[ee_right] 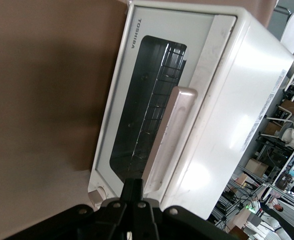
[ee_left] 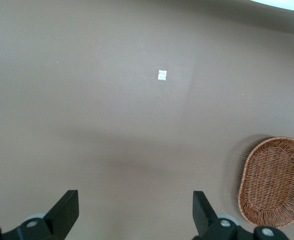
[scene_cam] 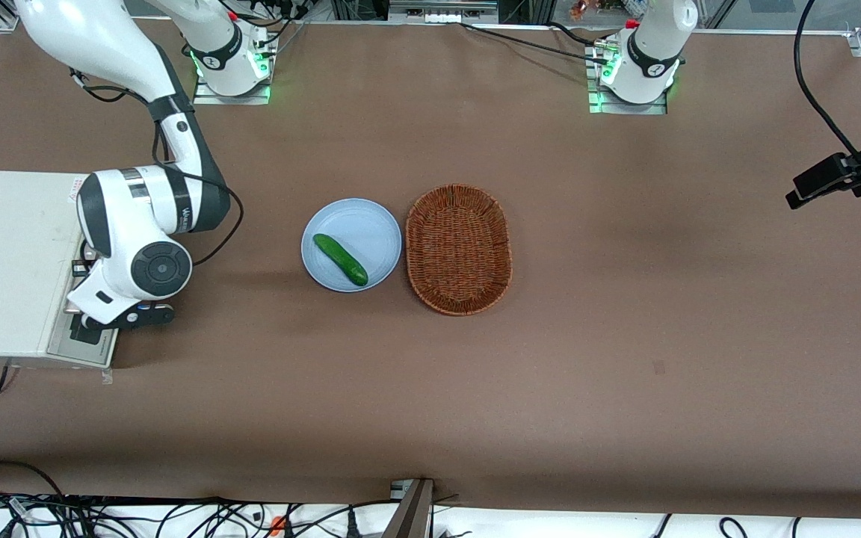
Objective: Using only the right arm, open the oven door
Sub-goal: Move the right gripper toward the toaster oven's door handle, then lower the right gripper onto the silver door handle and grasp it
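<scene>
One gripper (scene_cam: 90, 323) at oven door (ee_right: 136, 110) handle (ee_right: 167, 135) | fingers shut

Table: broad flat surface under brown matte covering (scene_cam: 625, 336).
Oven: cream-white boxy toaster oven (scene_cam: 12, 261) at the working arm's end.
Gripper: black, small (scene_cam: 87, 323), at the oven's front.
Plate: round pale-blue plate (scene_cam: 371, 224), mid-table.
Basket: oval brown wicker basket (scene_cam: 459, 249), beside the plate, possibly touching.

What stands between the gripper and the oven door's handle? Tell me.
Nothing. In the right wrist view the gripper sits right at the end of the silver handle of the oven door, with nothing in between.
</scene>
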Controlling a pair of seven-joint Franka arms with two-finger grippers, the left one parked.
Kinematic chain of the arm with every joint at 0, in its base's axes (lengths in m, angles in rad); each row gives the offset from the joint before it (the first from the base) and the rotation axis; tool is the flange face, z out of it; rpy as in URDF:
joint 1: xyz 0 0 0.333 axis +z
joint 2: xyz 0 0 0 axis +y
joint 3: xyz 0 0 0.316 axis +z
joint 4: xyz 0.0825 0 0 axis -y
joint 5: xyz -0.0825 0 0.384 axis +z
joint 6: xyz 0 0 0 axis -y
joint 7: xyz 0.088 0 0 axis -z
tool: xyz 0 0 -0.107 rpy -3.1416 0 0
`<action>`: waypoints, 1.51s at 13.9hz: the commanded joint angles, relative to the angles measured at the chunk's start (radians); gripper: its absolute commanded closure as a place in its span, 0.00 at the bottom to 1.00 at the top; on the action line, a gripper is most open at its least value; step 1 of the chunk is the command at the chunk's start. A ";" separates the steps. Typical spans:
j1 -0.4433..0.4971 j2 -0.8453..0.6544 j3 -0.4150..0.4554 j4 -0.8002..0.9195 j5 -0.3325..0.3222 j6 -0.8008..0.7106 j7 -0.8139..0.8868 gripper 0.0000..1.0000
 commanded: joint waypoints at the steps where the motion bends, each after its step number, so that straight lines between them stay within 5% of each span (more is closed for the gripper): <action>1: -0.021 -0.024 0.003 -0.029 -0.011 0.005 -0.030 1.00; 21: -0.075 0.023 -0.039 -0.032 0.004 0.083 -0.063 1.00</action>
